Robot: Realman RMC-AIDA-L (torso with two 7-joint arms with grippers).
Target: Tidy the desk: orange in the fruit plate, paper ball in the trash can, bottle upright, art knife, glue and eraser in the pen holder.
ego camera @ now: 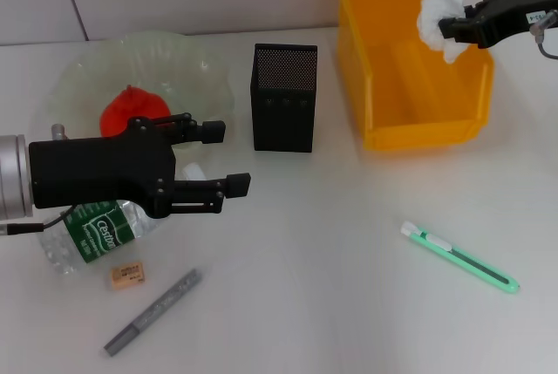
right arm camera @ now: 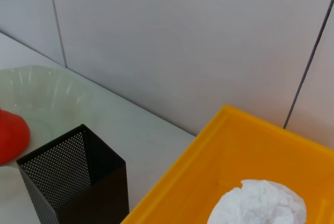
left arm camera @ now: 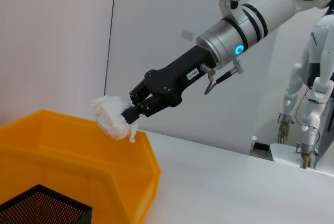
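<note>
bottle (ego camera: 91, 233) lying flat, neck toward fruit plate (ego camera: 187, 60), under left gripper (ego camera: 228, 158).

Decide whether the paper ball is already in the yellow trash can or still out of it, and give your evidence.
Still out. The right gripper is shut on the paper ball, holding it above the trash can, over its right rim, not resting inside.

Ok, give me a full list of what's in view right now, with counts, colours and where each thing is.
Fruit plate: 1, pale green, far left.
Orange: 1, red, in the fruit plate.
Pen holder: 1, black mesh, centre.
Trash can: 1, yellow, far right.
Paper ball: 1, white, held above the trash can.
Bottle: 1, clear, green label, lying near left.
Eraser: 1, tan, beside the bottle.
Glue: 1, grey, near left.
Art knife: 1, green, near right.
Left gripper: black, open, above the bottle.
Right gripper: black, gripping the paper ball.
</note>
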